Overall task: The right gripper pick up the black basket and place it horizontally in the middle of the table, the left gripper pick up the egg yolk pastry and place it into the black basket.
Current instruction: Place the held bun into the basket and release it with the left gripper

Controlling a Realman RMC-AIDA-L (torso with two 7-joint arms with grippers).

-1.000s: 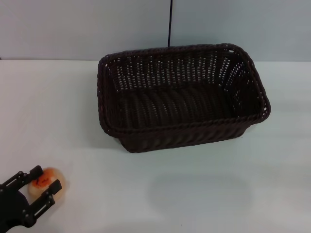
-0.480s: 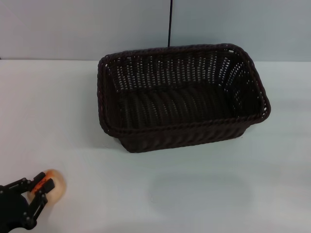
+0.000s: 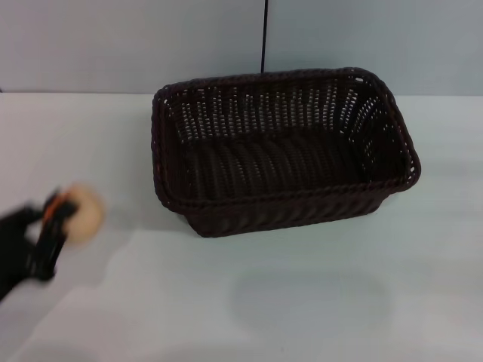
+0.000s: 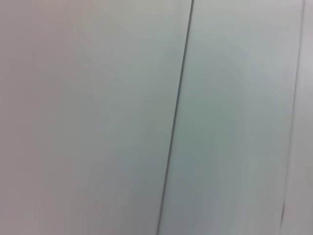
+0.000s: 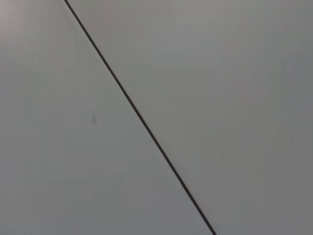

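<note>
The black basket (image 3: 283, 151) lies lengthwise across the middle of the white table (image 3: 302, 302), open side up and empty. My left gripper (image 3: 59, 219) is at the left edge of the head view, shut on the egg yolk pastry (image 3: 83, 213), a pale round bun held up off the table and to the left of the basket. The right gripper is out of view. Both wrist views show only a plain grey wall with a dark seam.
A grey wall (image 3: 113, 45) with a vertical dark seam (image 3: 264, 34) stands behind the table. White tabletop stretches in front of the basket and to its right.
My left gripper closed on the pastry at the front left of the table and has lifted it up and away from the front edge.
</note>
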